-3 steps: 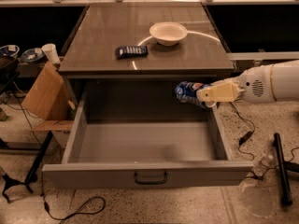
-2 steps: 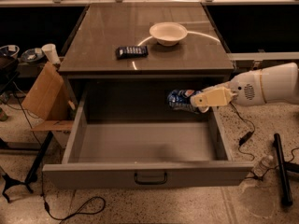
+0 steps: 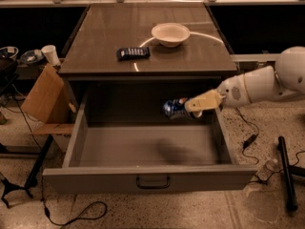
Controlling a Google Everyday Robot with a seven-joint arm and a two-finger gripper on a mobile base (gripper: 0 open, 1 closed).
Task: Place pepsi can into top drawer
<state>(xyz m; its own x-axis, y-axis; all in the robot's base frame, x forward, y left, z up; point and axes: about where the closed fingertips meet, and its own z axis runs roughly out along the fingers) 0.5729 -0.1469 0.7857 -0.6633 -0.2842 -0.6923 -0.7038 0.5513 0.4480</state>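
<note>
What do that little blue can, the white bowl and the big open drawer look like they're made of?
The can, held by the robot's hand over the drawer: probably thin metal, with a shiny silvery end. The bowl on the tabletop: matte off-white, paper or plastic, hard to tell. The drawer: flat grey panels, likely painted metal or laminate; its dark handle looks like metal.

White glossy arm, rounded bulbous segments with thin dark seams; tan pincer (image 3: 189,107) at its tip, over top drawer (image 3: 95,181), right side.
</note>
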